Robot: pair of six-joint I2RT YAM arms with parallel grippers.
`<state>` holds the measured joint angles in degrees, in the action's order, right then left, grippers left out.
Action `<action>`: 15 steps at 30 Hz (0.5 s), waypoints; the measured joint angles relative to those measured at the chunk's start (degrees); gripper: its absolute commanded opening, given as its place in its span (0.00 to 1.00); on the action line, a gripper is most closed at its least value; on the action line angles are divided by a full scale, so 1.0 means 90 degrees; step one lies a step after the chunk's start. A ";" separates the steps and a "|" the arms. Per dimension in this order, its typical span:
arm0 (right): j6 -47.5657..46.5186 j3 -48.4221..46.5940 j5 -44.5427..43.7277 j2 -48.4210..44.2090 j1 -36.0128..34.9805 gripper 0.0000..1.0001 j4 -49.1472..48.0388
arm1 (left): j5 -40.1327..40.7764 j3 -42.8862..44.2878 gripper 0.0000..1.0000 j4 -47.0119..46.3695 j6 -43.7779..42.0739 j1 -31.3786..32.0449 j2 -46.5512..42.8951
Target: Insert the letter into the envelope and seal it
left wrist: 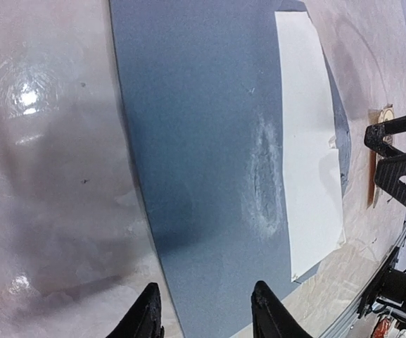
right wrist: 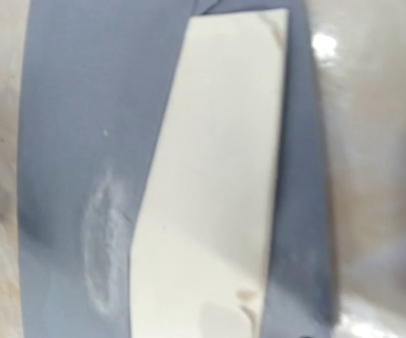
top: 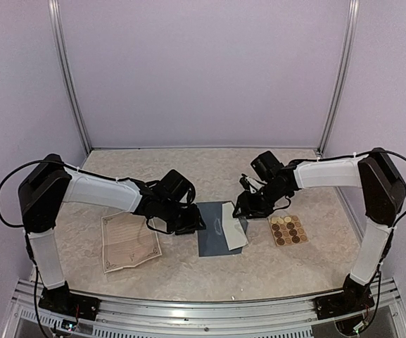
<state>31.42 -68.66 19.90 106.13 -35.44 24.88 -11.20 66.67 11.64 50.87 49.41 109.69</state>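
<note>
Walls closed the desk (top: 188, 165) on the left, back and right, and a metal rail (top: 210, 310) ran along its near edge. Bare desk surface stretched from the two arms to the back wall, and a narrower strip lay between the papers and the rail.

Farthest left, a bordered sheet (top: 129, 241) lay flat, slightly skewed, well inside the left wall. Beside it, the left end effector (left wrist: 206, 286) sat at the left edge of the envelope (top: 217, 236). Its fingers (left wrist: 146, 317) were parted to a moderate gap and gripped nothing, and the envelope's near left edge ran beneath the gap.

The envelope lay flat at the desk's middle, its long axis running from the rail toward the back wall with a slight tilt. Which way its flap pointed could not be made out. A pale oval scuff (left wrist: 262, 176) marked its face, and a cream sheet (top: 236, 232) lay along its right side, overhanging the near right corner.

The right end effector (left wrist: 373, 149) hovered by the envelope's far right corner, its fingers apart and holding nothing; whether it touched the paper was unclear. Just right of the envelope, apart from it, lay a tan sticker sheet (top: 288, 230), with open desk beyond to the right wall.
</note>
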 measured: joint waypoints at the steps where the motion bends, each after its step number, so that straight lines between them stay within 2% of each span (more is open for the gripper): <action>1: -0.0036 0.0000 -0.0080 -0.0070 0.0000 0.53 0.0090 | 0.0005 0.0000 0.41 0.0002 0.0012 0.0000 -0.0032; 12: -0.0080 0.0010 -0.0163 -0.0053 -0.0107 0.41 0.0282 | -0.0046 -0.0083 0.40 -0.0005 0.0034 -0.0017 -0.0019; 15: -0.0078 0.0005 -0.0170 0.0075 -0.0177 0.40 0.0294 | -0.0063 -0.0085 0.37 -0.0005 0.0032 -0.0017 0.0066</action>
<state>30.72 -68.62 18.37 106.80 -37.04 27.53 -11.77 65.91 11.60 51.16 49.25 110.28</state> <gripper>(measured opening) 0.405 0.393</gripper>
